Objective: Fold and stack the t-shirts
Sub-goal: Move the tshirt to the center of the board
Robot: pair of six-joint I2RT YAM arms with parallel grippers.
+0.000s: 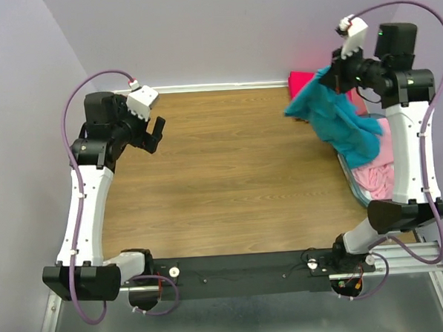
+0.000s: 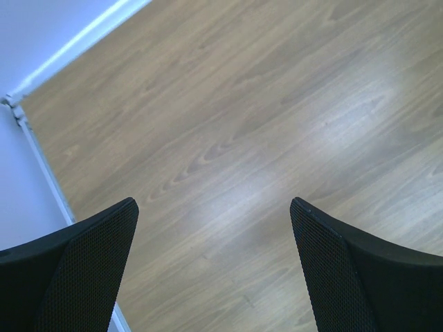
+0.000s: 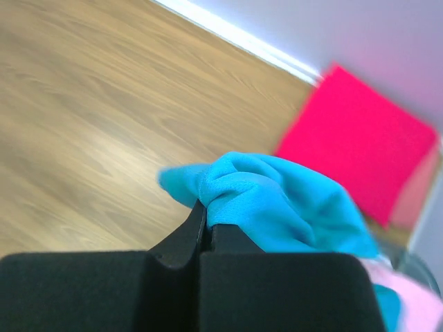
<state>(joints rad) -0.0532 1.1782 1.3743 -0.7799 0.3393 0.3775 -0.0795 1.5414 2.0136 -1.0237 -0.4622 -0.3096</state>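
A light, limp teal t-shirt (image 1: 338,119) hangs bunched over the desk's (image 1: 222,181) far right edge, a fold clamped in the right pincer (image 3: 206,216). Shoulders or hem would likely give a surer hold. The left pincer (image 1: 155,134) hovers spread, empty.

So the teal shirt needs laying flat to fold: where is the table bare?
The wooden table is bare across its middle and left, from the open left pincer to the teal shirt hanging from the shut right pincer. Crowded: the far right corner, with the crimson shirt, and the right edge, with the pink shirts.
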